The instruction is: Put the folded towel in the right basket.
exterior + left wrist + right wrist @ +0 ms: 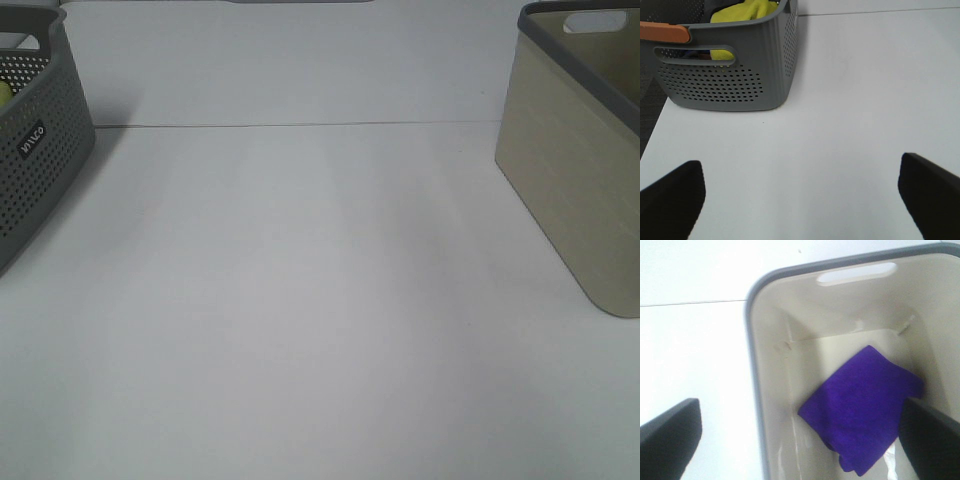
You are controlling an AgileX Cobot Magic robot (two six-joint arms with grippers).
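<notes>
A folded purple towel (865,407) lies on the floor of the beige basket (770,405), seen from above in the right wrist view. That basket (570,180) stands at the right edge of the exterior view; its inside is hidden there. My right gripper (800,440) is open above the basket, holding nothing, with one finger over the table and the other over the basket. My left gripper (800,200) is open and empty above the white table, short of the grey basket (725,75). Neither arm shows in the exterior view.
The grey perforated basket (30,150) stands at the left edge of the table and holds a yellow-green cloth (747,11). An orange bar (664,31) lies along its near rim. A thin seam (300,125) crosses the white table (300,300).
</notes>
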